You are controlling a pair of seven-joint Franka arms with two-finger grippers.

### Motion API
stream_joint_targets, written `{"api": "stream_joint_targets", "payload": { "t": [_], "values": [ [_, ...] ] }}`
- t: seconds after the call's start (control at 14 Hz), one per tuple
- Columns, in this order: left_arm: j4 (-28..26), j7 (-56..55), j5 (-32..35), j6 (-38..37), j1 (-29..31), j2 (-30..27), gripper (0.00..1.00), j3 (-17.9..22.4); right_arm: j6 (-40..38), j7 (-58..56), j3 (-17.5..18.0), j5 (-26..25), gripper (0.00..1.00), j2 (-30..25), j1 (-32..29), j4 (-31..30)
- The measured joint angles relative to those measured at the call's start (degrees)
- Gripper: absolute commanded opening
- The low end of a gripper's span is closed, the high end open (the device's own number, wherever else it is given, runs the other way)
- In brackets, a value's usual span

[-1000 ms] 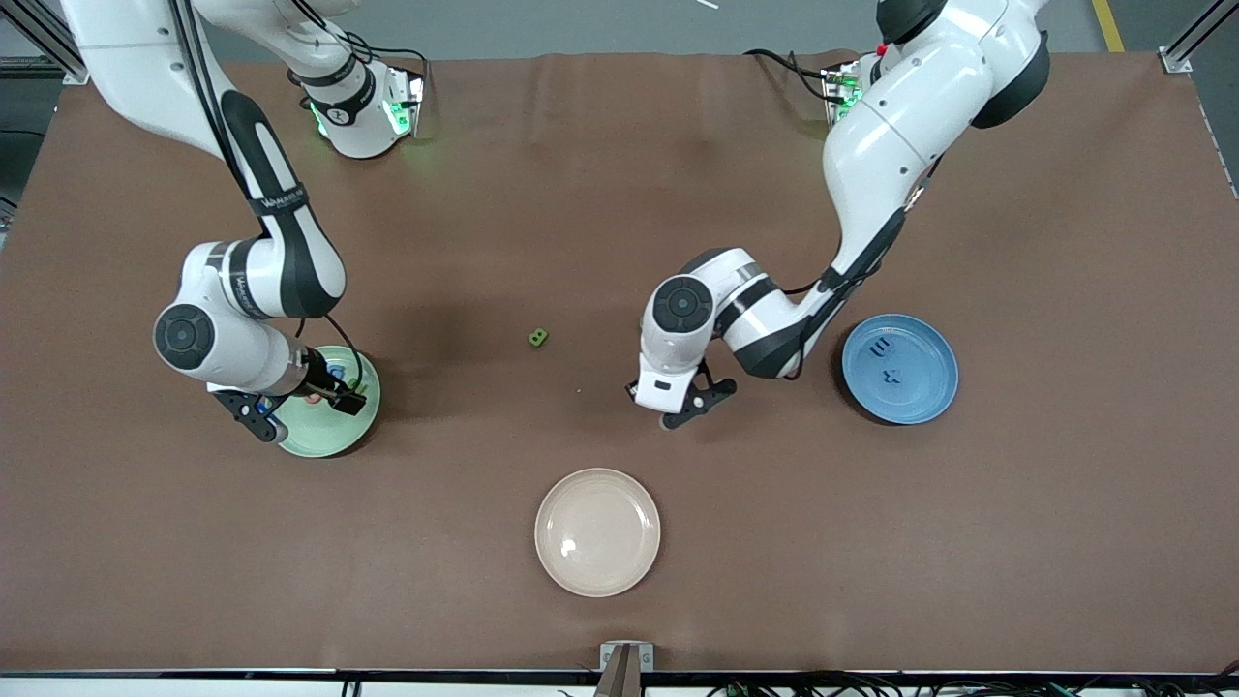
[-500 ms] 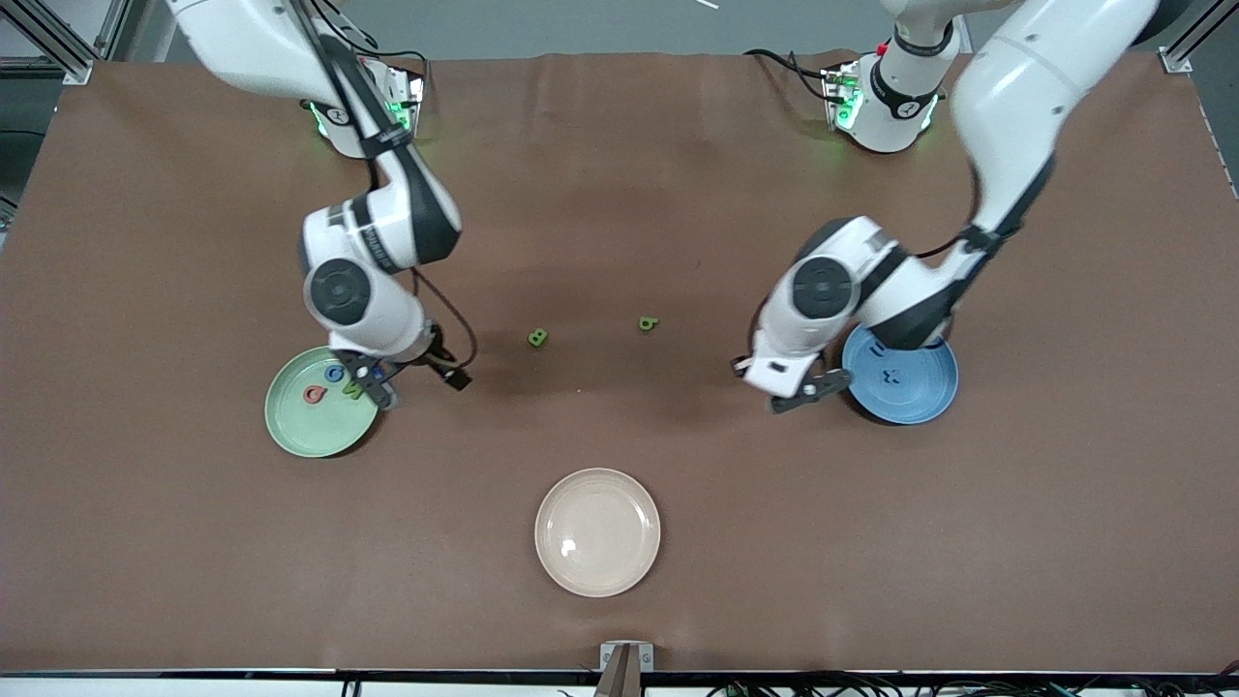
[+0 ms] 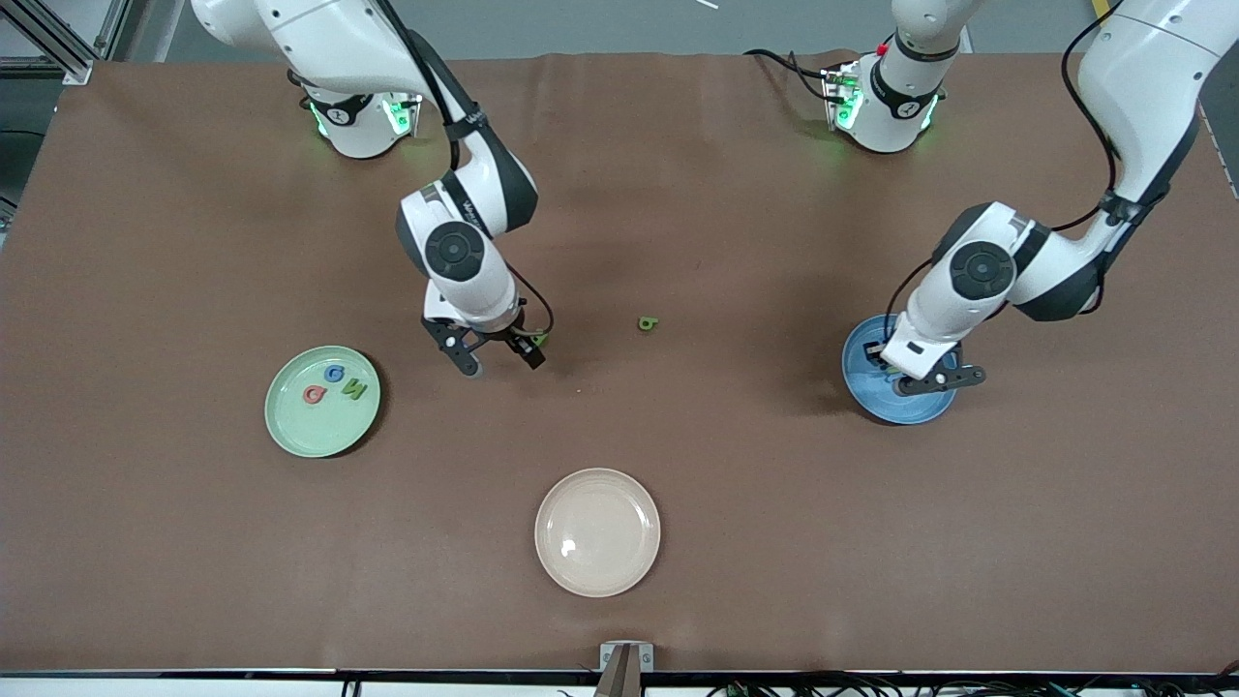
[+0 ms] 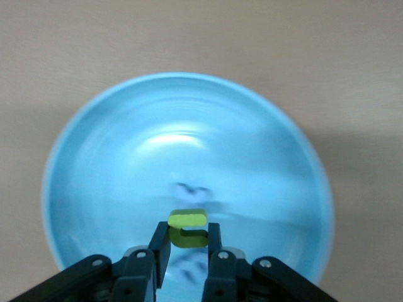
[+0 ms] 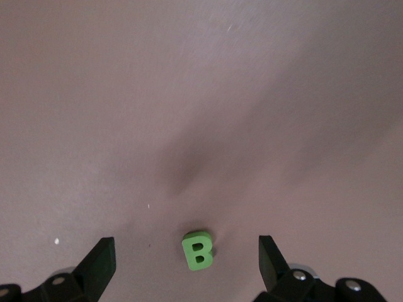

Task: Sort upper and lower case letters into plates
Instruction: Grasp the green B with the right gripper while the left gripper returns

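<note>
Both arms had swung over: the left claw [image 4: 184,251], grasping a yellow-green letter [image 4: 187,227], hung over the blue plate [image 3: 858,387]; the right claw [image 3: 500,359], released, straddled the green B [image 5: 199,251].

Your desk [image 3: 736,503] wears a matt brown covering, like cloth or felt, with faint creases near the arms' bases. The blue plate [image 4: 113,163] looks like smooth glossy plastic and throws back a bright highlight; the pale green plate [image 3: 290,426] and the cream plate [image 3: 597,531] have the same smooth plastic sheen. The green letter B [image 5: 198,251] looks matt and foam-like, as does the yellow-green letter [image 4: 187,226] in your left pincer [image 4: 187,242]. The pincer fingers [image 4: 157,251] are matt black.
</note>
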Motion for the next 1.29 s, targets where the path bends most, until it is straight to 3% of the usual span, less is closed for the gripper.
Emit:
{"api": "stream_joint_targets", "payload": {
  "t": [0.5,0.86,0.93,1.0,1.07,1.14,1.29],
  "values": [
    [-0.74,6.23,0.83,0.23,3.91,0.95,0.16,-0.19,3.24,-6.64,-0.15,-0.81,0.95,3.74,2.81,-0.11],
    [-0.87,6.23,0.83,0.24,3.90,2.50,0.19,-0.28,3.42,-7.89,-0.22,-0.84,0.69,3.94,2.81,-0.35],
    [-0.87,6.23,0.83,0.26,3.89,2.56,0.33,-0.28,4.06,-7.89,-0.22,-0.84,0.65,3.96,2.81,-0.78],
    [-0.86,6.23,0.83,0.30,3.90,2.56,0.64,-0.29,4.91,-7.90,-0.22,-0.84,0.60,3.98,2.82,-1.38],
    [-0.81,6.23,0.83,0.35,3.90,2.56,0.86,-0.29,5.99,-7.90,-0.21,-0.84,0.53,3.99,2.82,-1.92],
    [-0.68,6.23,0.88,0.34,3.90,2.54,0.98,-0.32,6.44,-7.90,-0.20,-0.84,0.48,3.93,2.84,-2.07],
    [-0.22,6.23,0.90,-0.34,4.10,2.48,1.00,-1.54,6.43,-7.78,-0.21,-0.84,0.31,3.74,2.84,-2.08]
  ]
}}
